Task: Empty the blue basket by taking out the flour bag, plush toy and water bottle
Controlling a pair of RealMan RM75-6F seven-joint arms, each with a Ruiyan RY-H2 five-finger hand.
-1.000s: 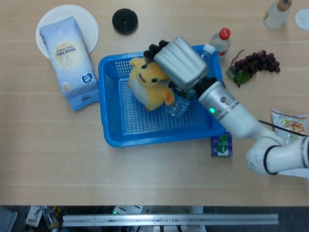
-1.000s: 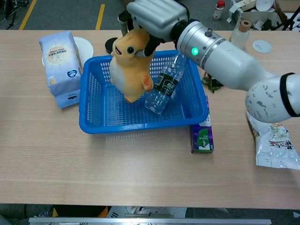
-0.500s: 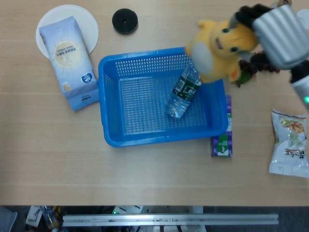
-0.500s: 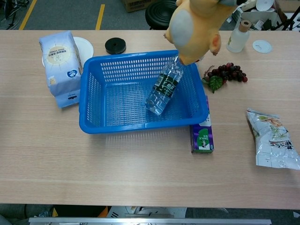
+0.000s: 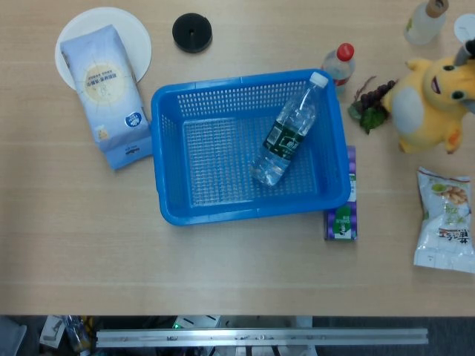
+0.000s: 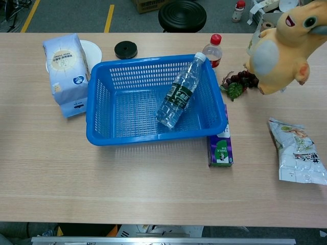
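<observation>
The blue basket (image 5: 169, 211) sits mid-table with the clear water bottle (image 5: 288, 132) (image 6: 179, 93) lying slanted inside, cap toward the far right corner. The flour bag (image 5: 104, 93) (image 6: 65, 71) lies outside to the left, partly on a white plate (image 5: 137, 37). The yellow plush toy (image 5: 424, 104) (image 6: 278, 51) hangs in the air beyond the basket's right side, above the table near the grapes. Only a sliver of my right hand (image 5: 469, 50) shows at the frame edge, holding the toy by its head. My left hand is out of both views.
A black lid (image 5: 192, 33) lies at the back. A red-capped bottle (image 5: 340, 63) and grapes (image 5: 371, 100) stand by the basket's far right corner. A purple carton (image 5: 342, 215) lies against its right side. A snack bag (image 5: 445, 222) and a small white bottle (image 5: 427, 21) are at the right.
My right hand lifted the plush toy out of the basket and carried it right, past the grapes. The arm has left most of the view. The bottle shifted slightly.
</observation>
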